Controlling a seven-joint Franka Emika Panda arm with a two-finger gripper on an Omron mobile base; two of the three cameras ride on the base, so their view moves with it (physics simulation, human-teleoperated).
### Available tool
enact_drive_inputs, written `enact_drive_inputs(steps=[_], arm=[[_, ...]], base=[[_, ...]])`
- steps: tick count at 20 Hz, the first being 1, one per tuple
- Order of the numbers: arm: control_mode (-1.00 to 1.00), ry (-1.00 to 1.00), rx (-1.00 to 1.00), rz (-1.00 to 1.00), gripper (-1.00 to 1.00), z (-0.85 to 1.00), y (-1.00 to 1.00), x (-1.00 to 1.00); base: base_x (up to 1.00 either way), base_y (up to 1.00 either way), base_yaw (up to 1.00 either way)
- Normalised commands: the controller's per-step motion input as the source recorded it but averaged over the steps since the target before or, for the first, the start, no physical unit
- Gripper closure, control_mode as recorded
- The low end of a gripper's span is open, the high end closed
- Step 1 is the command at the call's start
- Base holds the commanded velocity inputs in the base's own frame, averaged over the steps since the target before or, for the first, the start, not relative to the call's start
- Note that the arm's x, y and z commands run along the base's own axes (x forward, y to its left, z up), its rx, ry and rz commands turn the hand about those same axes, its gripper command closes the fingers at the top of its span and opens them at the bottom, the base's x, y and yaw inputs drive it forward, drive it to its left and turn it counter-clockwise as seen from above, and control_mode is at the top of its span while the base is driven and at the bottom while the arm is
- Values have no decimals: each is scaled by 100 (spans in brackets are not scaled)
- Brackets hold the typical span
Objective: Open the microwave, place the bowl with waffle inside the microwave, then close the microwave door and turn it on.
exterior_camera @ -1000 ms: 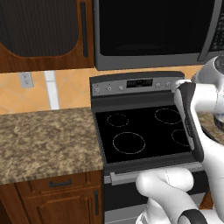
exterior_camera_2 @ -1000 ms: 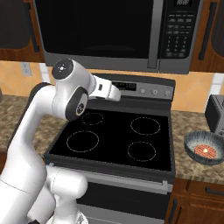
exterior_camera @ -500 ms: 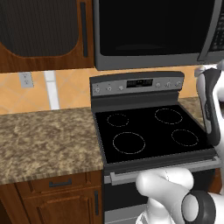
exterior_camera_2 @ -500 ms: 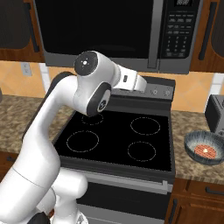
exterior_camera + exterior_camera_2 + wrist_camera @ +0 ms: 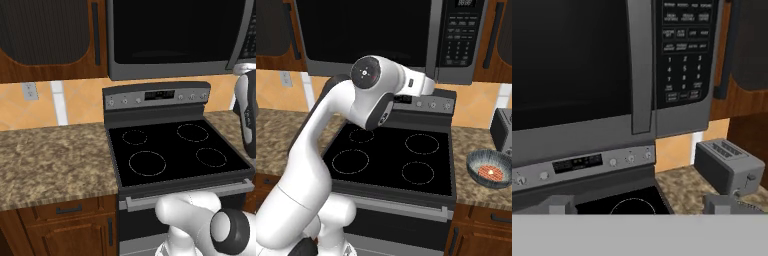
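Swung up and rightward over the last second, now aimed at the microwave door (image 5: 572, 65), handle (image 5: 641, 65) upper centre. Door shut; bowl (image 5: 489, 169) waiting lower right. Gripper (image 5: 642, 204) spread wide, empty.

The microwave (image 5: 386, 35) hangs above the stove (image 5: 391, 155); the bowl (image 5: 490, 169) sits right of it.

Glossy glass microwave door (image 5: 567, 60), granite counter (image 5: 50, 160)

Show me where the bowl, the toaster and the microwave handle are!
bowl (image 5: 490, 167): right base view, on its patterned grey wall.
toaster (image 5: 726, 167): hand view, on its grey side.
microwave handle (image 5: 641, 70): hand view, midway down the long grey bar.
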Motion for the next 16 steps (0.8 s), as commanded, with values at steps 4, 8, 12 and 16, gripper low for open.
enact_drive_inputs(steps=[4, 8, 12, 16], arm=[[-100, -5, 0, 0, -100, 25, -13, 29], [-100, 0, 0, 0, -100, 18, -9, 39], [-100, 0, 0, 0, -100, 4, -10, 43], [-100, 0, 0, 1, -100, 0, -12, 48]], base=[[0, 0, 0], [0, 0, 0], [0, 0, 0], [0, 0, 0]])
